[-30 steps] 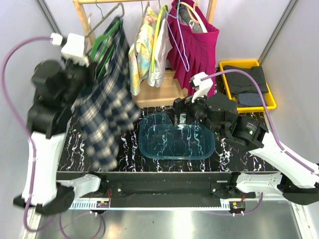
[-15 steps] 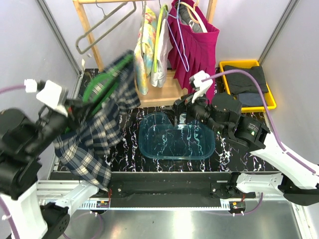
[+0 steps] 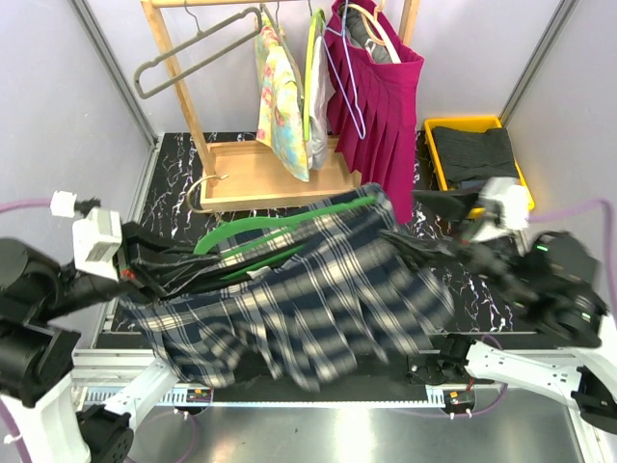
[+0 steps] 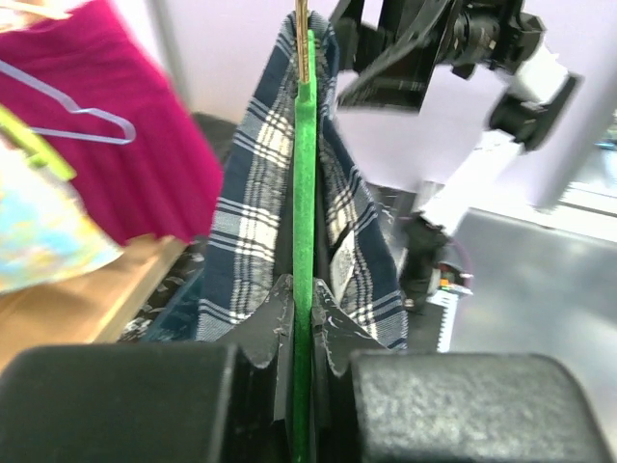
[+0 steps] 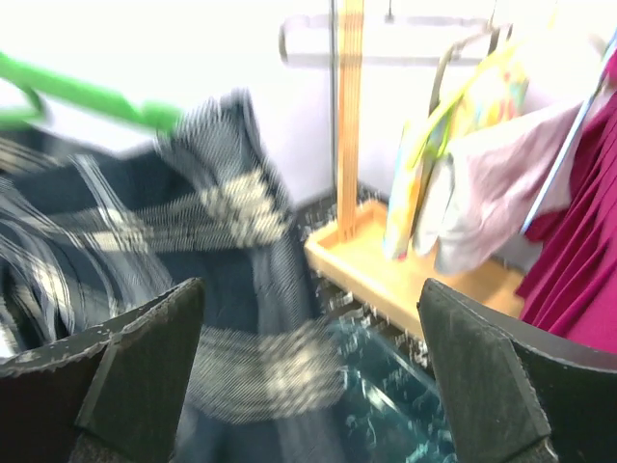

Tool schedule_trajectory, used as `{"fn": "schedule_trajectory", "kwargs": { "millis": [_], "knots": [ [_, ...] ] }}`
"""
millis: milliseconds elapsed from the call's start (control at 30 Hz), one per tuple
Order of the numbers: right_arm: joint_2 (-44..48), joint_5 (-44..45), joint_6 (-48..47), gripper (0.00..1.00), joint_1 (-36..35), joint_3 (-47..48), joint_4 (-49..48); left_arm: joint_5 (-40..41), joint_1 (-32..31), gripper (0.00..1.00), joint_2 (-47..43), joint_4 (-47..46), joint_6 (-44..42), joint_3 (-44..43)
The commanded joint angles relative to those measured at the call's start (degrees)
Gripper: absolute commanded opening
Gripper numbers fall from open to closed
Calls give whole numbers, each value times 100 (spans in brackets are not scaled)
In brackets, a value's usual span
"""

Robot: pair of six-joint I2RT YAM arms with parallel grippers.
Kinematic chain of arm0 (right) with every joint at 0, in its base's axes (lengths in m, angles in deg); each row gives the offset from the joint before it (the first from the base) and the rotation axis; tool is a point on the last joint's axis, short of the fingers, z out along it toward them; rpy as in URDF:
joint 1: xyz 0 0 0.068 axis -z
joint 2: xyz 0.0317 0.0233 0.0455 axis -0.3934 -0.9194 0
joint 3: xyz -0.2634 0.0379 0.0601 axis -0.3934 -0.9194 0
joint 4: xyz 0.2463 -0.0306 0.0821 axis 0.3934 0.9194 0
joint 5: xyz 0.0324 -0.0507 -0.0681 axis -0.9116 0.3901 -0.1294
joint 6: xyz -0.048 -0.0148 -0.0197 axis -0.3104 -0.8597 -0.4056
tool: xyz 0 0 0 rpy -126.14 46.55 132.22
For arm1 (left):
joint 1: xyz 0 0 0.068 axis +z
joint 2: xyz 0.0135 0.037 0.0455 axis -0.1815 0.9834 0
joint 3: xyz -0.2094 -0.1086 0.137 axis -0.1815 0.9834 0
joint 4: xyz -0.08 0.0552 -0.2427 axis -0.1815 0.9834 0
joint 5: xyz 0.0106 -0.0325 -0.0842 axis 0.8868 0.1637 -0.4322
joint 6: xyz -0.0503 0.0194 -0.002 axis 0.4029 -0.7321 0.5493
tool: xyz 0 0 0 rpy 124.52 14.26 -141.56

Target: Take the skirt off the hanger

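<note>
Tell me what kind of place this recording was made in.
Likely a lab robot cell staged for clothes handling: plain panel walls, a wooden garment rack hung with clothes, a yellow bin of dark garments, and a marble-patterned table.

Top looks down; wrist cameras seemingly share skirt [image 3: 318, 299].

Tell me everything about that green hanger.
The green hanger is thin, flat and plastic-looking, with a metal stem at its far end in the left wrist view. It is held roughly level above the table, clear of the rack, pinched edge-on in the shut left gripper. The navy plaid skirt hangs from it.
</note>
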Motion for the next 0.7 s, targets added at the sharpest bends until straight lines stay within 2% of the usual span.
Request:
{"fn": "schedule_trajectory", "kwargs": {
  "millis": [0,167,333,400,433,467,533,567,667],
  "knots": [
    [307,-229,14,100,-22,167,36,-672,80,0,331,-1170,361,-343],
    [219,-519,59,100,-22,141,229,-1199,273,0,595,-1636,809,-544],
    [79,-1029,235,100,-22,53,273,-1393,414,0,771,-1943,1054,-747],
    [26,-1169,226,95,-22,-9,256,-1516,519,0,806,-2128,1248,-730],
    [-44,-1213,226,90,-30,-18,238,-1516,555,0,806,-2268,1415,-703],
    [-71,-1240,383,68,-22,-9,229,-1481,581,0,798,-2321,1451,-651],
    [-132,-1232,384,36,-22,0,194,-1428,625,0,780,-2357,1478,-607],
    [-124,-1171,393,0,-22,9,186,-1385,625,0,771,-2357,1478,-563],
    [25,-732,446,0,-30,-70,142,-1314,652,0,719,-2410,1452,-466]
  ]
}}
